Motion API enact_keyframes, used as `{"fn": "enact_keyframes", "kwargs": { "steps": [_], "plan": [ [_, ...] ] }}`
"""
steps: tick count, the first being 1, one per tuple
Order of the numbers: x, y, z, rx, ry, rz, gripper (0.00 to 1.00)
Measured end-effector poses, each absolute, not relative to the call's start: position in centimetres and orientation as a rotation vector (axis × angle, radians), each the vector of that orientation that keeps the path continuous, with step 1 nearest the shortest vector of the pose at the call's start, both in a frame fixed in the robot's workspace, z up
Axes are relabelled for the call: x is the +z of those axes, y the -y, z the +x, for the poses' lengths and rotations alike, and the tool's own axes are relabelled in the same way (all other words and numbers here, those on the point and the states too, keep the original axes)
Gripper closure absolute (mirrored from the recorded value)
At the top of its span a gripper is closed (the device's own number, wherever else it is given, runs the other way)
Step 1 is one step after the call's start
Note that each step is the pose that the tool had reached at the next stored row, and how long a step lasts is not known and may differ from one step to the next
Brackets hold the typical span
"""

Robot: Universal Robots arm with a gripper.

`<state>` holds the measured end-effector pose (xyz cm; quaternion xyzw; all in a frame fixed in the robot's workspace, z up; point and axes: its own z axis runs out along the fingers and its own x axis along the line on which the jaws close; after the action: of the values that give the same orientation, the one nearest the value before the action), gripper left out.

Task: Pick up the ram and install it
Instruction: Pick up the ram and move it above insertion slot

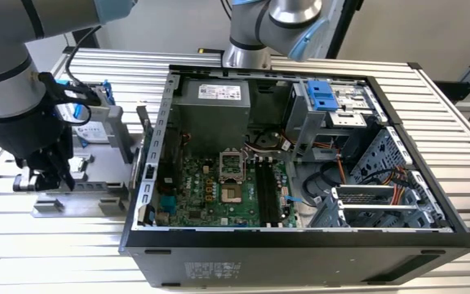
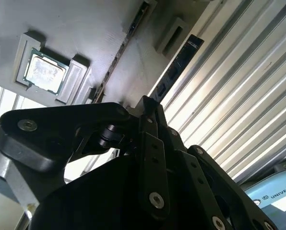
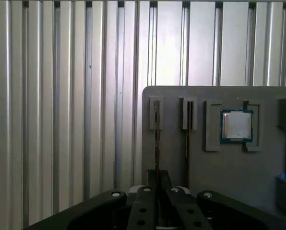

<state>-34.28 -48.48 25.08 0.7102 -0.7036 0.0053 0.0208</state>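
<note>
My gripper: black links, matt, with a slight sheen along the edges; bright metal screw heads.

Table: ribbed bare aluminium slats, brushed, glaring where light strikes.

Holder plate: grey, matt, faintly grainy; looks like plastic.

Processor chip: dull silver metal lid, green board rim.

The ram: thin dark board edge, matt, with a faint gloss on its chips.

Exterior view, three o'clock from the plate: computer case, black painted sheet metal, satin outside, bare grey steel inside. Motherboard: green, glossy.
</note>
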Motion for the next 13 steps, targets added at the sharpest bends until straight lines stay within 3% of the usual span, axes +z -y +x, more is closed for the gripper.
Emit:
{"fn": "enact_keyframes", "kwargs": {
  "steps": [13],
  "plan": [
    [26.7,48.5,-34.3,0.016,2.193,2.191,1.00]
  ]
}}
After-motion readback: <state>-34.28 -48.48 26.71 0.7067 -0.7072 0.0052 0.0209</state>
